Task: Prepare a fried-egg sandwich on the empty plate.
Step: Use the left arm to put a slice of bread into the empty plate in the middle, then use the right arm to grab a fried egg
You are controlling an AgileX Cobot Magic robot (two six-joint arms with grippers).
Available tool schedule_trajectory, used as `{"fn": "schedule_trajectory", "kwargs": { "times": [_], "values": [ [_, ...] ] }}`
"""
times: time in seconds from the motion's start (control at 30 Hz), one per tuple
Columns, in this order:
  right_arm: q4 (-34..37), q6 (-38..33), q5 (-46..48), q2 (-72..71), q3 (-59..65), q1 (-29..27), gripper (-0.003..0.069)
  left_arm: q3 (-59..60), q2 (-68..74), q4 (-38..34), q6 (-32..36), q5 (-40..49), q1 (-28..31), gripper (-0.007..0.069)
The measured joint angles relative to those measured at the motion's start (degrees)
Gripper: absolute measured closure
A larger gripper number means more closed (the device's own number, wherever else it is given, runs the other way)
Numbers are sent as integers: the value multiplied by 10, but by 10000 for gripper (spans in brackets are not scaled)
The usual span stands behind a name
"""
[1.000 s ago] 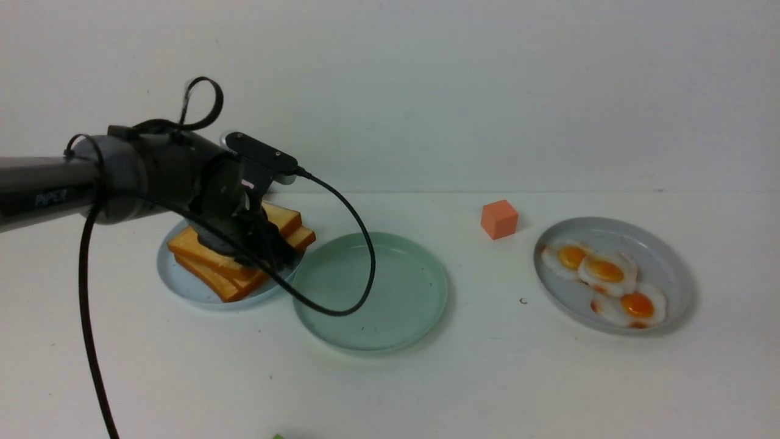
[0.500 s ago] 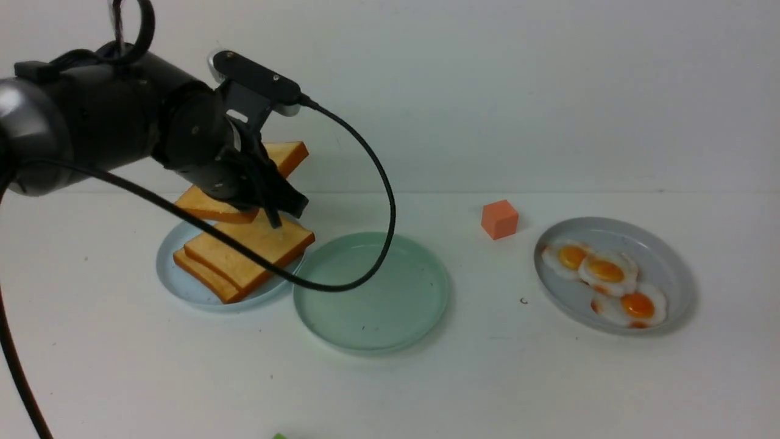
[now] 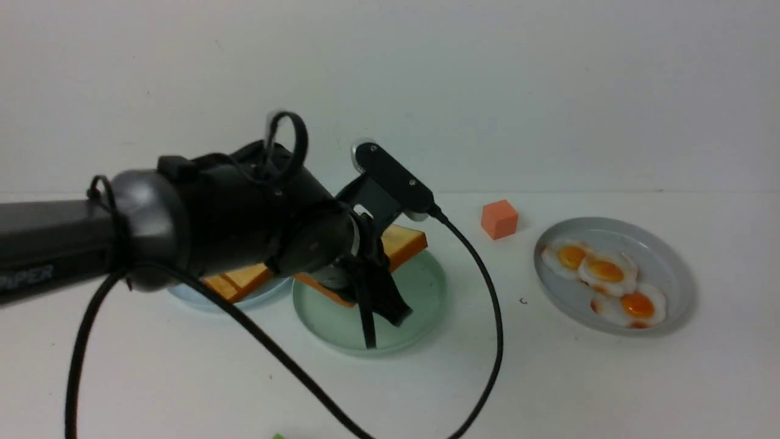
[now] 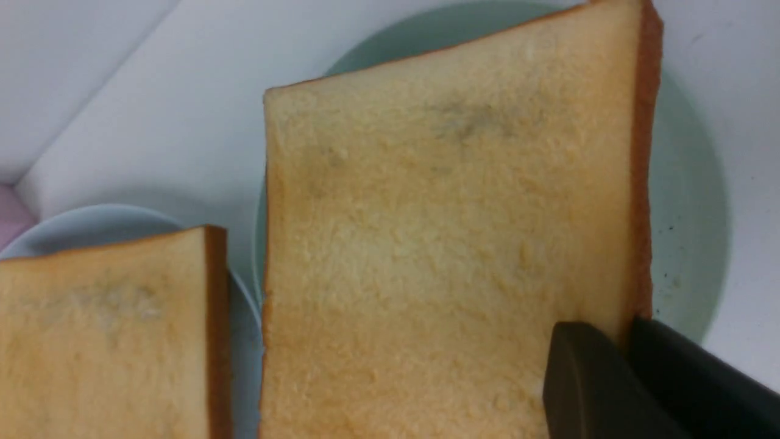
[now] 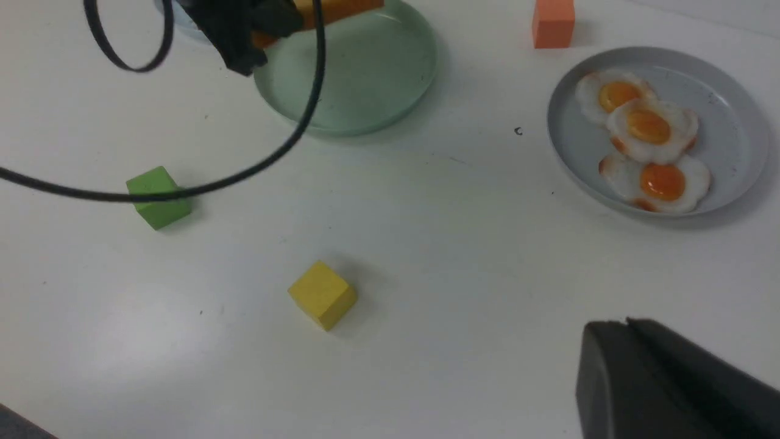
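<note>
Gripping a toast slice point(image 3: 403, 242) over the mint-green plate point(image 3: 429, 286), the left gripper point(image 3: 384, 326) is filling the front view; its wrist view is showing fingers point(image 4: 585, 378) pinching the slice's crust, and the right wrist view is showing the right gripper point(image 5: 631, 332) closed tight above the table point(image 5: 426, 256), fried eggs point(image 5: 647, 125) lying on the grey plate point(image 5: 731, 116).

On the table point(image 3: 548, 378) we have three plates in a row. The left plate point(image 4: 91, 218) holds a toast stack point(image 4: 103, 329), and the right plate point(image 3: 670, 262) holds three eggs point(image 3: 606, 269) in an overlapping line. Above the middle plate point(image 3: 420, 292), toward its back, a toast slice point(image 3: 405, 244) hangs tilted in our left gripper point(image 4: 615, 347). A block point(image 3: 499, 219) sits farther back, between the middle and right plates. A second block point(image 5: 158, 196) and a third block point(image 5: 322, 295) lie nearer us than the middle plate.
</note>
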Motion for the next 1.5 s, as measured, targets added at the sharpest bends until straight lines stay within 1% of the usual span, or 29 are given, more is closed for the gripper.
{"fn": "schedule_trajectory", "kwargs": {
  "times": [0.3, 0.37, 0.4, 0.47, 0.5, 0.53, 0.57, 0.6, 0.63, 0.7, 0.73, 0.87, 0.97, 1.0, 1.03, 1.1, 1.13, 1.17, 1.2, 1.23, 1.33, 1.37, 1.4, 1.5],
  "values": [
    [0, -1, 0, 0, 0, 0, 608, 0, 58, 7, 0, -54, 0, 566],
    [0, -1, 0, 0, 0, 0, 606, 0, 64, 10, 0, -57, 0, 552],
    [0, -1, 0, 0, 0, 0, 605, 0, 66, 10, 0, -58, 0, 536],
    [0, -1, 0, 0, 0, 0, 603, 0, 68, 14, 0, -54, 0, 479],
    [0, -1, 0, 0, 0, 0, 603, 0, 68, 15, 0, -53, 0, 473],
    [0, -1, 0, 0, 0, 0, 603, 0, 68, 17, 0, -49, 0, 419],
    [0, -1, 0, 0, 0, 0, 603, 0, 68, 17, 0, -47, 0, 388],
    [0, -1, 0, 0, 0, 0, 603, 0, 68, 17, 0, -45, 0, 382],
    [0, -1, 0, 0, 0, 0, 603, 0, 68, 18, 0, -40, 0, 345],
    [0, 0, 0, 0, 0, 0, 601, 0, 67, 19, 0, -34, 0, 312],
    [1, 0, 0, 0, 0, 0, 599, 0, 65, 18, -1, -27, 0, 273],
    [3, 0, 0, 1, 0, 0, 594, 0, 35, 13, -10, -3, 0, 240],
    [12, 2, -1, 9, 0, 0, 592, -2, -10, -4, -35, 6, -2, 265],
    [20, 5, -5, 26, 0, 0, 592, -5, -58, -16, -61, 14, -8, 327],
    [22, 5, -10, 39, 0, 0, 592, -6, -85, -20, -70, 19, -12, 355],
    [24, 5, -32, 86, 0, 0, 590, -8, -159, -31, -100, 26, -24, 478],
    [24, 5, -34, 91, 0, 0, 589, -8, -174, -33, -104, 29, -25, 490],
    [22, 1, -53, 127, 0, 0, 589, -7, -218, -40, -115, 37, -30, 575],
    [19, -4, -70, 153, 0, 0, 589, -2, -254, -44, -122, 43, -34, 620],
    [14, -8, -88, 175, 0, 0, 587, 4, -288, -47, -126, 48, -35, 638],
    [-10, -25, -147, 264, 0, 0, 580, 58, -393, -65, -134, 61, -35, 638],
    [-12, -26, -150, 270, 0, 0, 580, 58, -399, -66, -134, 62, -35, 638],
    [-25, -28, -176, 311, -2, 0, 575, 98, -444, -75, -135, 66, -35, 638],
    [-51, -28, -203, 405, -22, 0, 559, 183, -537, -88, -136, 68, -35, 638]
  ]
}}
